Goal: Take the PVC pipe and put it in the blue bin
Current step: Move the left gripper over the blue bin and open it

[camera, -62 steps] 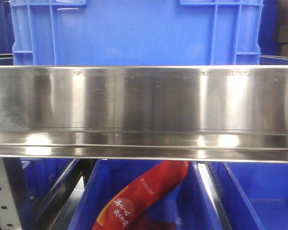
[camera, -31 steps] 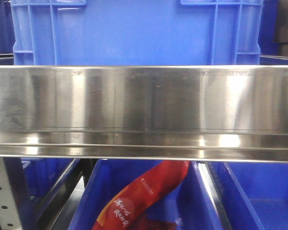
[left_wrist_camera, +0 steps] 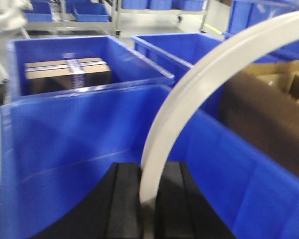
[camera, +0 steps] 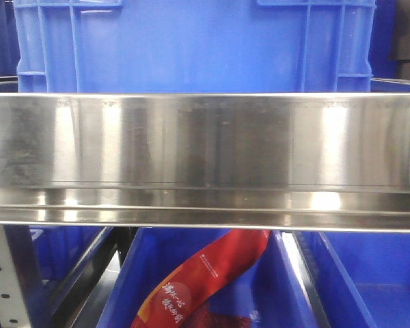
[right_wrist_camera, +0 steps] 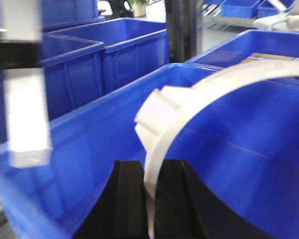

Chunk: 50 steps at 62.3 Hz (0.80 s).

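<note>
Release is best made low into the blue bin (right_wrist_camera: 89, 149) beneath the right gripper (right_wrist_camera: 150, 174), which is clamped on the PVC pipe (right_wrist_camera: 162, 124). A white strip (left_wrist_camera: 199, 74) is clamped by the left gripper (left_wrist_camera: 148, 177).

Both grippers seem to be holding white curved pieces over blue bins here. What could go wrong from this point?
1. The left gripper pinches only the bottom end of a long thin white plastic arc, so it could pivot or slip over the blue plastic bin.
2. The right gripper holds a white ridged plastic curved piece the same way.
3. Both wrist views are blurred, so a release now may land badly.
</note>
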{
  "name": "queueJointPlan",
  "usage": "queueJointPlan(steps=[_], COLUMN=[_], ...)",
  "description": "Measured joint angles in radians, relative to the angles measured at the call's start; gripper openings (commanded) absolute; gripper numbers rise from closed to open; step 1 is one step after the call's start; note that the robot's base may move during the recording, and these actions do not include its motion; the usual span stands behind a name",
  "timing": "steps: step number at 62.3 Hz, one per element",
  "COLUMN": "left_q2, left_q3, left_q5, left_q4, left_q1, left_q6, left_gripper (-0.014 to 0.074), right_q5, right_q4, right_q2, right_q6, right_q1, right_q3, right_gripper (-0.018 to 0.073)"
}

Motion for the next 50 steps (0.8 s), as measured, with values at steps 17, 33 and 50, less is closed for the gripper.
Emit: queueJointPlan(steps=[17, 33, 50], left_q2=[0.145, 0.176, 0.183], left_q3=[-0.051, -0.053, -0.053], left_q5=[0.038, 0.042, 0.093], left_q4=[-0.011, -0.014, -0.001], left_q1=[0.0, 0.0, 0.0], left_q6=[0.0, 0.0, 0.0], left_gripper=[-0.0111, -0.0111, 0.009], right_q5=[0.032, 0.056, 0.056], right_q4=[0.008, 0.007, 0.007], right_q2=[0.153, 0.187, 0.187], right_q6=[0.0, 0.0, 0.0], right_q1=[0.008, 0.008, 0.008], right_q3=[-0.084, -0.084, -0.084], right_gripper=[-0.0162, -0.0162, 0.0116])
